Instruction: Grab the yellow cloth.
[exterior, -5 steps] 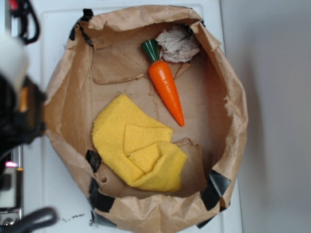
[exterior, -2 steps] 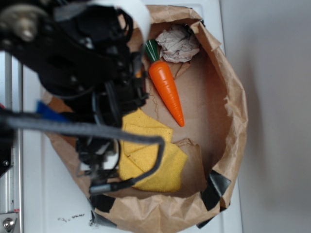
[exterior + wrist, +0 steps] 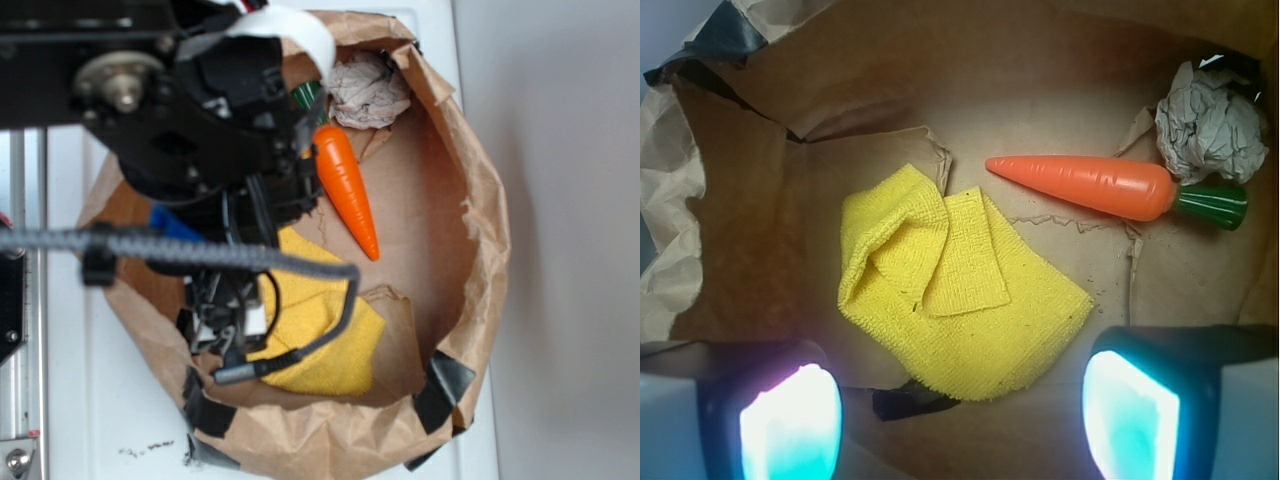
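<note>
A black robot arm [image 3: 190,120] is hanging over a brown paper bag [image 3: 470,250] that is sitting on a white table [image 3: 70,400]. The yellow cloth [image 3: 950,290] is lying folded on the bag's floor, partly hidden under the arm in the exterior view. The gripper [image 3: 960,405] is hovering above the cloth's edge, jaws spread wide and holding nothing. A carrot [image 3: 1100,187] is lying just beside the cloth, its green end touching a paper wad [image 3: 1210,125].

A brown paper sheet [image 3: 1060,90] carries the yellow cloth [image 3: 950,290], carrot [image 3: 1100,187] and paper wad [image 3: 1210,125].
</note>
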Controlling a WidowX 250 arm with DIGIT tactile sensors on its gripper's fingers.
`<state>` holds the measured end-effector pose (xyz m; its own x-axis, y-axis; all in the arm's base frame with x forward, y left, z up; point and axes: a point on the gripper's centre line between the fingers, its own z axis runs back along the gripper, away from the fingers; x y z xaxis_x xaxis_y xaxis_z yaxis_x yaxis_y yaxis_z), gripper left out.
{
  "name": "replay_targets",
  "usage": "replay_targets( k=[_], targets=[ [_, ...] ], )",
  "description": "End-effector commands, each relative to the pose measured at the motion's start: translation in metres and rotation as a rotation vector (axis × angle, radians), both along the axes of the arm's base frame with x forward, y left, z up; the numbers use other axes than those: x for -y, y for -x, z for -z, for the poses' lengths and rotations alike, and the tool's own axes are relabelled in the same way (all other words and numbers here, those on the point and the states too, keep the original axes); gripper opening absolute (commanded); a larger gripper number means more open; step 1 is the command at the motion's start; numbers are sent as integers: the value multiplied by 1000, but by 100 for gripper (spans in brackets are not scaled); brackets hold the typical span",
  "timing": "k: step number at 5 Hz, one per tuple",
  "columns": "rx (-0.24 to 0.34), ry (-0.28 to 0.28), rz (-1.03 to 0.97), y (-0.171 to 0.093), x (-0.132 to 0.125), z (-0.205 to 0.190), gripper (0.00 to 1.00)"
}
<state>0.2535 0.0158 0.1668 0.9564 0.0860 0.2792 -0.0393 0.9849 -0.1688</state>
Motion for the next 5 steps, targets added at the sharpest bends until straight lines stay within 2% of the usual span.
replay_targets(
  k=[1, 3, 4, 5],
  targets=[
    [38, -8, 7, -2, 0, -13, 100],
    [81, -126, 22, 8, 24, 39, 100],
    [57, -186, 40, 2, 45, 58, 100],
    [34, -184, 16, -15, 58, 60, 100]
  ],
)
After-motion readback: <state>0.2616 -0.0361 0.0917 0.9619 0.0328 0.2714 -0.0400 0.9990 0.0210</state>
